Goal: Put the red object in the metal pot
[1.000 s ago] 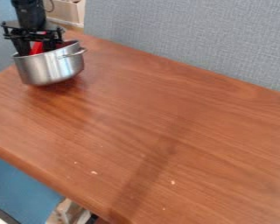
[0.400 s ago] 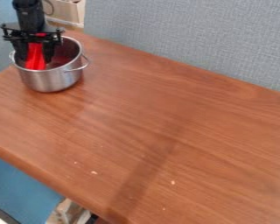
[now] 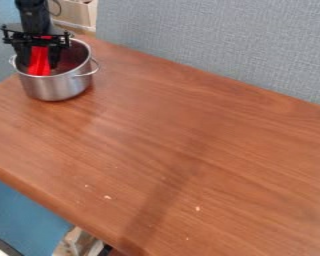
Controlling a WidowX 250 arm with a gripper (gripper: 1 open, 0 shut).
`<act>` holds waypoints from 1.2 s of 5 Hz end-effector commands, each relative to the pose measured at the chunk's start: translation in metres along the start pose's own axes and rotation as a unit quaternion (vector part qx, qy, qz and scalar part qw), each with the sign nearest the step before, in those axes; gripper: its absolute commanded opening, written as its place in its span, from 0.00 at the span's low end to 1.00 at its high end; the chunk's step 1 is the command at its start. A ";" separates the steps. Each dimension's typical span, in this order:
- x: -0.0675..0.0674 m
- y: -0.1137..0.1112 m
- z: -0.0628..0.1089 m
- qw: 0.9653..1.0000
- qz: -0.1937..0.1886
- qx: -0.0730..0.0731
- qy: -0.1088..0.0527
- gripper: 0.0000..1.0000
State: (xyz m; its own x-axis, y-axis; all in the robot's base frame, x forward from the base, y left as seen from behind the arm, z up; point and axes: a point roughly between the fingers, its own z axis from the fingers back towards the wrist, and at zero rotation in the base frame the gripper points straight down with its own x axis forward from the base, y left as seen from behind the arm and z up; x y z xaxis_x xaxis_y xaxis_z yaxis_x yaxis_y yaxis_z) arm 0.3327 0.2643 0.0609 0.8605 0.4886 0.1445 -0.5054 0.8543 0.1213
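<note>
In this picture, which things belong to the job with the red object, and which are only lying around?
For the job:
- red block
- metal pot
- gripper, shut on the block

Just lying about:
- small pale crumbs on the table

From where I stood, the pot [image 3: 60, 84] sat on the table [image 3: 190, 150] toward ten o'clock, near its far left edge, with the block [image 3: 40, 62] upright in its left part (I couldn't see how far down it reached). The wall [image 3: 230, 45] ran behind the table, from twelve o'clock round to two.
</note>
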 end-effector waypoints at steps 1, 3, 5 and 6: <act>0.003 0.003 -0.002 1.000 0.016 0.009 -0.005 0.00; -0.001 0.004 -0.014 0.999 0.032 0.020 0.005 0.00; -0.005 0.005 -0.025 0.998 0.046 0.030 0.014 0.00; -0.007 0.006 -0.031 0.998 0.052 0.034 0.019 0.00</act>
State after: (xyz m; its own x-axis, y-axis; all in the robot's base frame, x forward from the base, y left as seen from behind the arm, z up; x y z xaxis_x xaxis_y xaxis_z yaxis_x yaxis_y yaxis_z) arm 0.3342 0.2751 0.0458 0.8066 0.5663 0.1695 -0.5901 0.7882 0.1750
